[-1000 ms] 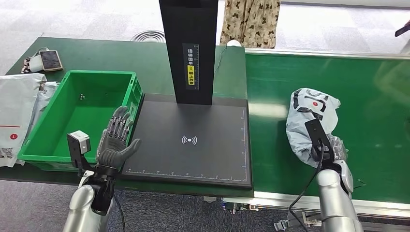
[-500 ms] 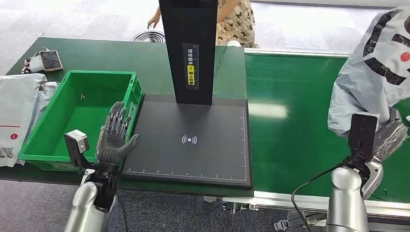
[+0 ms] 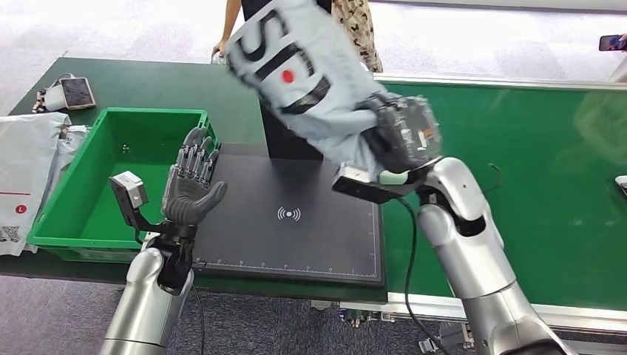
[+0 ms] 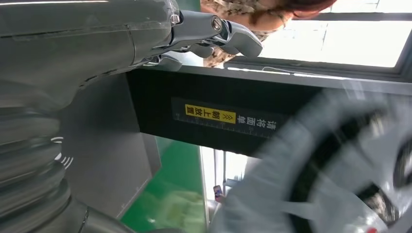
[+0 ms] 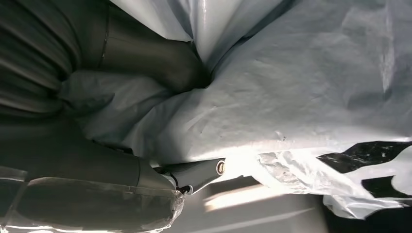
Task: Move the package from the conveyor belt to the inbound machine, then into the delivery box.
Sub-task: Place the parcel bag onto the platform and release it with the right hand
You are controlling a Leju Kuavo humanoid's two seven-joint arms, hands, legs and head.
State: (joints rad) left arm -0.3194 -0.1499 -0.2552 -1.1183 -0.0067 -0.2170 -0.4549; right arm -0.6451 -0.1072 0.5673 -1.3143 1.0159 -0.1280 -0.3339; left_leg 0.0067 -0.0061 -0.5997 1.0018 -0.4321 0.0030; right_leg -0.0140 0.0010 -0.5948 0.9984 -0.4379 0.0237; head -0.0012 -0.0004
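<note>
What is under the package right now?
The package, held up by the right hand, hangs above the black scanner platform, not touching it. The scan mark is visible; the column's middle part is hidden behind the bag.

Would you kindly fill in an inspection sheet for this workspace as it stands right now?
Surface: green conveyor belt bare but for an object partly in view at the right edge; black inbound machine platform bare.
Job's things: grey package held in the air over the machine; green delivery box holds only small specks.
Clutter: phone and white mailers beside the box.
Hands: right hand grips the package; left hand raised, fingers apart, holding nothing.
Cables: black cable along the right arm.
Surroundings: a person behind the table.
</note>
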